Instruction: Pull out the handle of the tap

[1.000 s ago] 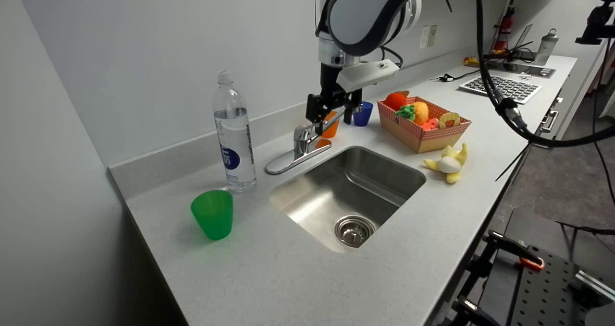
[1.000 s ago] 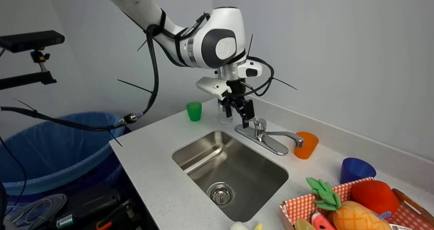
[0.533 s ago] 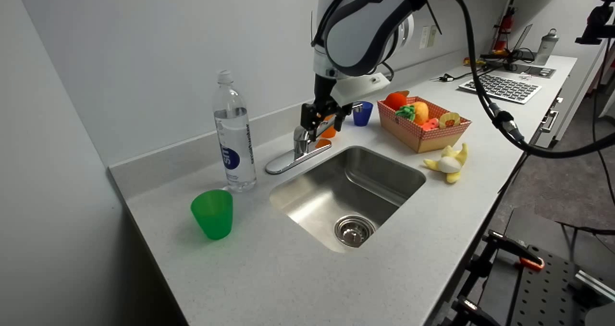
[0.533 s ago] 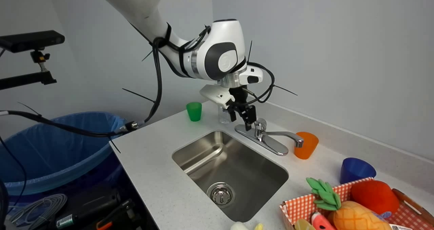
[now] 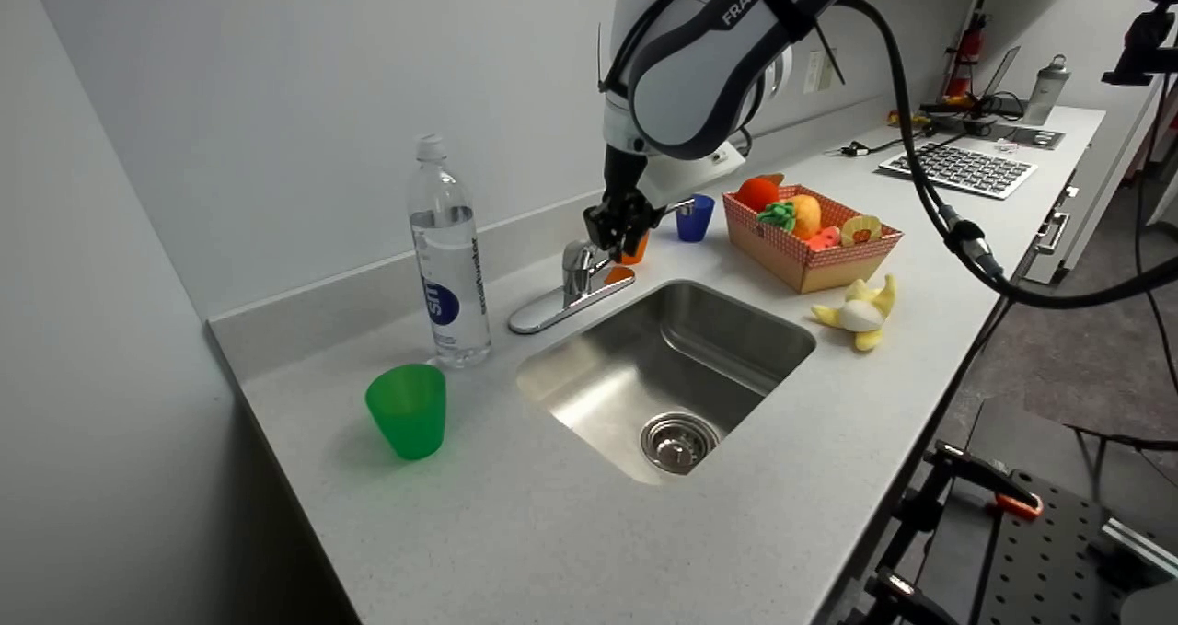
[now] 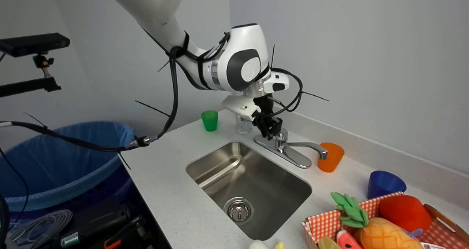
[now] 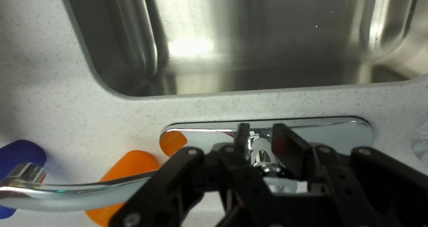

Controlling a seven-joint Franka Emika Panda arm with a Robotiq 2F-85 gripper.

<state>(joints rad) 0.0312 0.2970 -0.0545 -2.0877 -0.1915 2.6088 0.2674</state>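
Note:
The chrome tap [image 6: 292, 154] stands behind the sink, its long spout [image 7: 78, 197] reaching away to one side. On top is the short shiny handle [image 6: 283, 133]. My black gripper [image 7: 258, 130] is down at the handle in both exterior views. In the wrist view its two fingers straddle the chrome of the handle [image 7: 260, 146], their tips a narrow gap apart and reaching a little past its end. Chrome nearly fills that gap. Contact with both pads cannot be made out, and my gripper covers part of the handle.
A steel sink [image 5: 598, 358] lies in front of the tap. A clear bottle [image 5: 451, 266] and green cup [image 5: 407, 413] stand on one side. Towards the spout are an orange cup [image 6: 331, 157], a blue cup [image 6: 386, 185] and a basket [image 5: 782, 257] of plush food.
The arm has come down to the tap. My gripper's fingers, wide apart a second ago, have drawn close together on either side of the handle. The tap stands as before.

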